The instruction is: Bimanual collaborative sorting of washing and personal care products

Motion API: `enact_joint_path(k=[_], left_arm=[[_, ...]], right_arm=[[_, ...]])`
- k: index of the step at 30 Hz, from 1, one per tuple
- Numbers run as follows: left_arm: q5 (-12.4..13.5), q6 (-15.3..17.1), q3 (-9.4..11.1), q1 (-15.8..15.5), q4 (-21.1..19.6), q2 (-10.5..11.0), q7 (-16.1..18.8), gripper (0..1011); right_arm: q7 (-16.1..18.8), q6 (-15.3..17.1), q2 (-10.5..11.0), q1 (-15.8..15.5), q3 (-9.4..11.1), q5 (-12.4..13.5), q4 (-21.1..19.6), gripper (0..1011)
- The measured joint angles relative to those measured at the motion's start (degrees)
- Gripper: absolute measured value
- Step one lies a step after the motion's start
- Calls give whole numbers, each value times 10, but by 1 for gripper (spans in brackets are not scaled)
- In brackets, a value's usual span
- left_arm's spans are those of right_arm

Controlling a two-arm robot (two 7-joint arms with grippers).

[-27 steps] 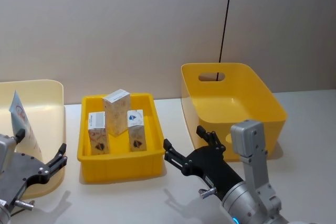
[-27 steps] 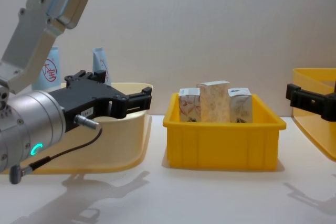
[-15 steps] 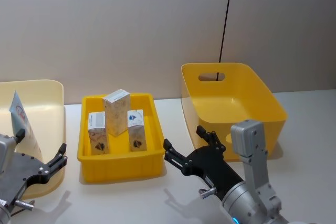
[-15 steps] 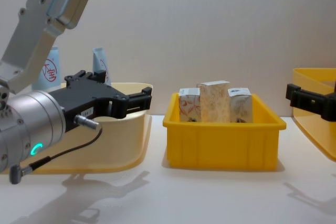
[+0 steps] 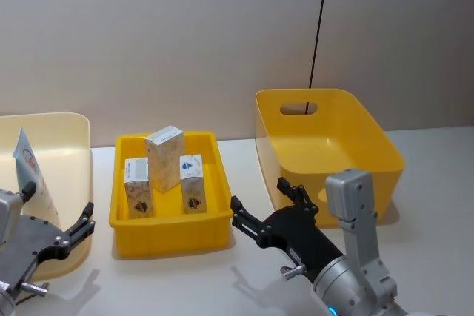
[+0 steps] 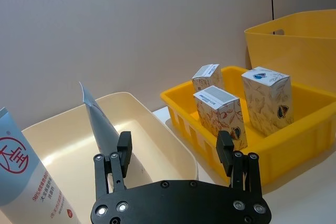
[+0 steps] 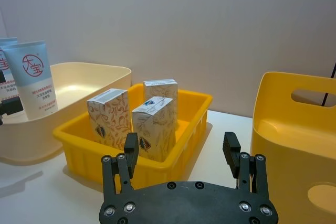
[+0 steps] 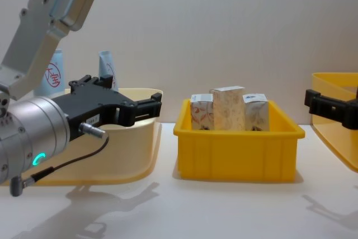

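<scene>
Three white patterned cartons stand upright in a shallow yellow tray point(image 5: 170, 221): a tall one point(image 5: 164, 157) at the back, one at the left point(image 5: 138, 186) and one at the right point(image 5: 192, 183). Two pale-blue tubes point(image 6: 18, 177) point(image 6: 102, 129) with red print lean in the cream bin point(image 5: 74, 127) on the left. My left gripper point(image 5: 58, 199) hovers open in front of that bin, holding nothing. Open and empty too, my right gripper point(image 5: 259, 193) is just right of the tray's front corner. The right wrist view shows the cartons point(image 7: 155, 124) ahead of its fingers.
A deep yellow bin point(image 5: 333, 146) with a handle slot stands at the right with nothing visible inside. A wall runs close behind the bins, with a black cable hanging down it. Bare white table lies in front of the tray.
</scene>
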Motion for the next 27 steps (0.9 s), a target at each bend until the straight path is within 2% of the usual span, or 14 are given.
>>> enact_joint_path(k=[27], left_arm=[[0, 0, 0, 0, 0, 0, 0, 1003]], right_arm=[[0, 0, 0, 0, 0, 0, 0, 1001]])
